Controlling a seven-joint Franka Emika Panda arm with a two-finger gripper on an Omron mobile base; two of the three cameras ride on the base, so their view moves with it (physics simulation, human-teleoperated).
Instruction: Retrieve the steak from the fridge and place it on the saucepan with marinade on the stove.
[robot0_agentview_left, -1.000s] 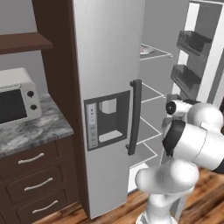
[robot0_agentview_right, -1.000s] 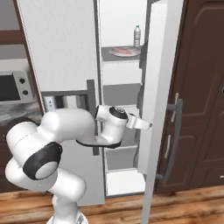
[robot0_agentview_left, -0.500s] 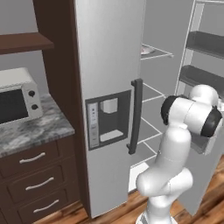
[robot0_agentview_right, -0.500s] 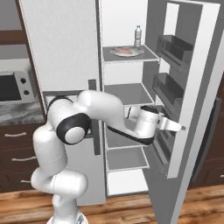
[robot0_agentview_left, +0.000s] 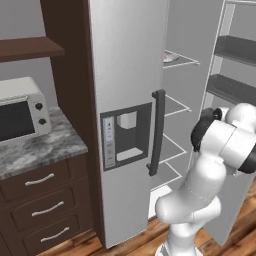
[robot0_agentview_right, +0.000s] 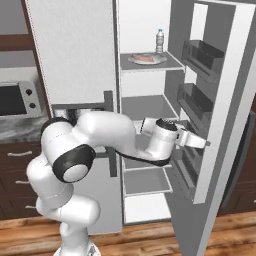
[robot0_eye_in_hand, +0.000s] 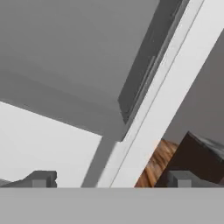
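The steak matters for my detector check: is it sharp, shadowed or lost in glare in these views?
Right base view: steak small and soft but evenly lit, on a plate, no glare. Left base view: only the plate's edge shows. Hand view: fridge surfaces flat grey, slightly blurred.

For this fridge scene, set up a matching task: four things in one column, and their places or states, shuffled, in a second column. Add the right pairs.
Things:
1. steak
2. water bottle
3. right fridge door
4. toaster oven

Places or states:
A. swung wide open, bins on its inner side
B. on the stone counter left of the fridge
C. on a plate on the top shelf
D. upright at the back of the top shelf

Pairs: 1-C, 2-D, 3-A, 4-B
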